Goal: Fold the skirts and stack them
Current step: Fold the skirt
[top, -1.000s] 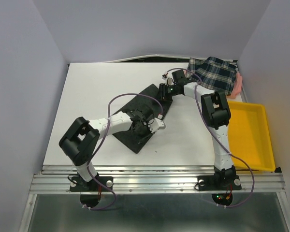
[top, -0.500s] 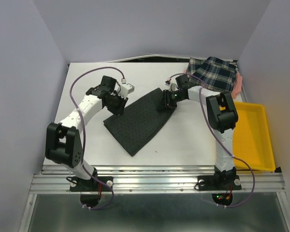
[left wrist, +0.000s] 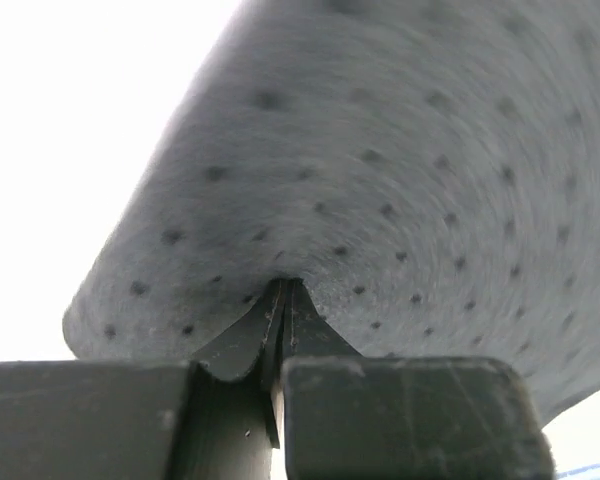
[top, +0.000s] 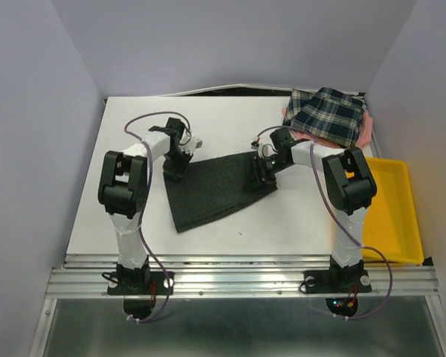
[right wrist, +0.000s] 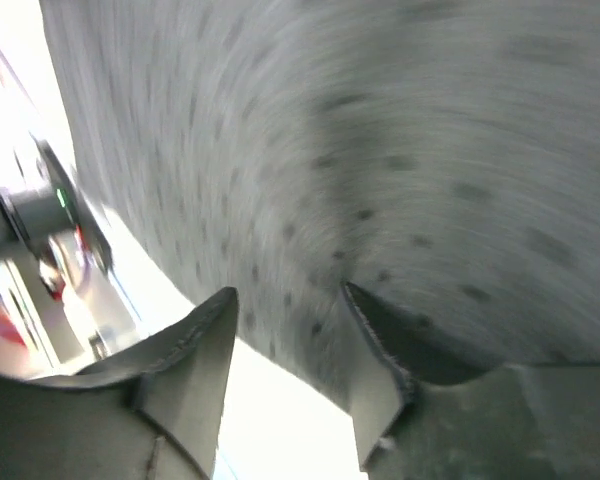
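The charcoal-black dotted skirt (top: 215,190) lies spread flat on the white table (top: 154,212), its long side running left to right. My left gripper (top: 175,169) sits at its far left corner. In the left wrist view the jaws (left wrist: 283,290) are pressed together on the edge of the dotted cloth (left wrist: 400,150). My right gripper (top: 264,172) is at the skirt's right corner. Its fingers (right wrist: 288,290) stand apart over the cloth's edge (right wrist: 380,120), gripping nothing. The plaid skirt (top: 327,115) lies at the back right on top of the pink skirt (top: 367,132).
A yellow plastic tray (top: 390,216) stands at the right edge of the table, beside the right arm. The table's front edge is a metal rail (top: 238,279) with both arm bases on it. Grey walls close in the left, right and back.
The black skirt has swung round and slid nearer, from a diagonal to lying crosswise. My left gripper went from the skirt's middle to its far left corner. The right jaws have widened.
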`<state>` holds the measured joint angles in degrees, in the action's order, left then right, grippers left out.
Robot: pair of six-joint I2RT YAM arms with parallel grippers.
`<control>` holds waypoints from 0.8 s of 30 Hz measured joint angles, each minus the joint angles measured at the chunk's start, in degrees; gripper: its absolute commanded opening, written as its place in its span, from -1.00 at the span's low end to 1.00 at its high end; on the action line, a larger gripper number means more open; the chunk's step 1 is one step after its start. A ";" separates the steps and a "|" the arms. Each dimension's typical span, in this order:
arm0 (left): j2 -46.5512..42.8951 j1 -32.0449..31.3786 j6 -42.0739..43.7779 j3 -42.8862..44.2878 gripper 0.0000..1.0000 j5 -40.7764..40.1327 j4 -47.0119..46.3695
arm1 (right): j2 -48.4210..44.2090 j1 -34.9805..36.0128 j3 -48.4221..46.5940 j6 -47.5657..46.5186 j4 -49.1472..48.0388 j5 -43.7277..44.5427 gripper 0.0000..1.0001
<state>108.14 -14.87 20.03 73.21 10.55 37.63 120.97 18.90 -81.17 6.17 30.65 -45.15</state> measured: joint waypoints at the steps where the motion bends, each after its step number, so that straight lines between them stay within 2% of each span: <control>1: 3.39 0.44 0.04 5.05 -0.81 -1.09 1.31 | -2.12 1.09 2.82 -1.29 0.17 -0.09 0.18; 2: 6.88 0.90 0.07 10.47 -0.81 -1.73 1.70 | -3.56 1.88 4.87 -2.47 0.35 -0.13 0.19; 6: 21.62 1.53 1.14 35.39 -0.50 -2.80 3.34 | -11.65 9.33 11.06 -5.97 0.79 0.57 0.20; 7: 25.20 1.57 1.53 41.97 -0.32 -2.67 4.33 | -13.68 11.45 11.39 -6.62 1.16 0.22 0.29; 8: 31.71 1.60 1.88 54.07 -0.22 -2.64 5.03 | -14.93 12.70 11.37 -7.04 1.18 -0.07 0.40; 9: 34.73 1.60 2.38 59.82 -0.14 -2.43 4.52 | -16.17 13.18 11.30 -7.41 1.16 -0.26 0.49; 11: 37.16 1.60 3.06 65.64 -0.05 -1.70 5.27 | -18.43 12.17 10.49 -8.04 1.53 -0.35 0.49; 14: 32.65 1.60 3.15 62.31 -0.07 -0.46 5.11 | -19.17 6.21 5.11 -8.15 1.99 0.22 0.47; 15: 27.80 1.60 2.93 55.19 -0.08 -0.22 1.55 | -18.60 3.48 2.36 -7.91 2.03 0.68 0.46; 18: 13.38 1.60 2.03 37.94 -0.12 0.33 1.86 | -15.15 -2.10 -5.22 -8.22 1.46 3.30 0.42; 24: -9.11 2.47 1.03 16.76 -0.24 1.29 2.29 | -2.97 -3.02 -14.51 -9.75 2.62 8.31 0.23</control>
<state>99.02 -12.40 21.06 89.97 11.84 39.92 117.99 15.88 -95.68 -3.57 33.28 -36.84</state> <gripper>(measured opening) 0.408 0.650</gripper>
